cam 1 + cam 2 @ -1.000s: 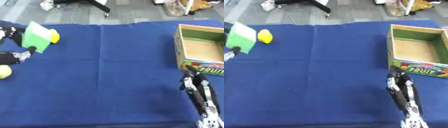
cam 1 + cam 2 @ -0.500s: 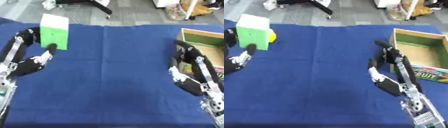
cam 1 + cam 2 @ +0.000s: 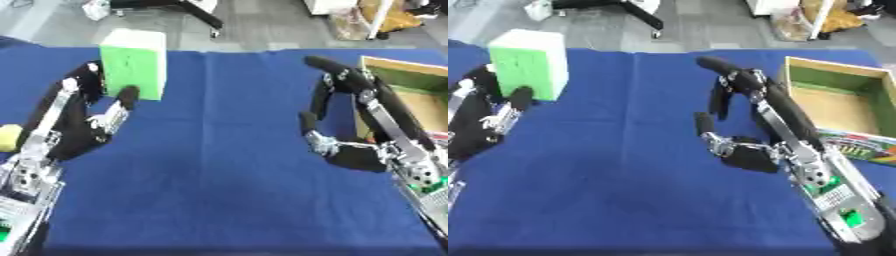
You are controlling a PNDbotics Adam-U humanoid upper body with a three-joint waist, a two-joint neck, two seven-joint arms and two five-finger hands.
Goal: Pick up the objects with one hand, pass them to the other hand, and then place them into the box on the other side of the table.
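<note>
1. At the far left edge, a small yellow rounded object (image 3: 9,137) is seen lying on the blue cloth-covered table (image 3: 219,165), just beside the left arm; its kind cannot be made out.
2. The black left hand (image 3: 83,125) is raised above the cloth with its fingers and thumb curled round the lower part of a green rectangular box with a pale top (image 3: 133,65), which is held upright and clear of the table.
3. The green box is judged to be light and stiff, probably carton, with smooth faces that could slip. Its flat sides are the best places to take hold, and the upper half is left free for the receiving hand.
4. The black and silver right hand (image 3: 741,147) is held up near the middle of the table, fingers curled toward the thumb and holding nothing, palm turned toward the green box, still well apart from it.
5. At the right edge, an open-topped cardboard box with a green inner rim and printed side (image 3: 868,82) stands on the cloth, nothing visible inside.
</note>
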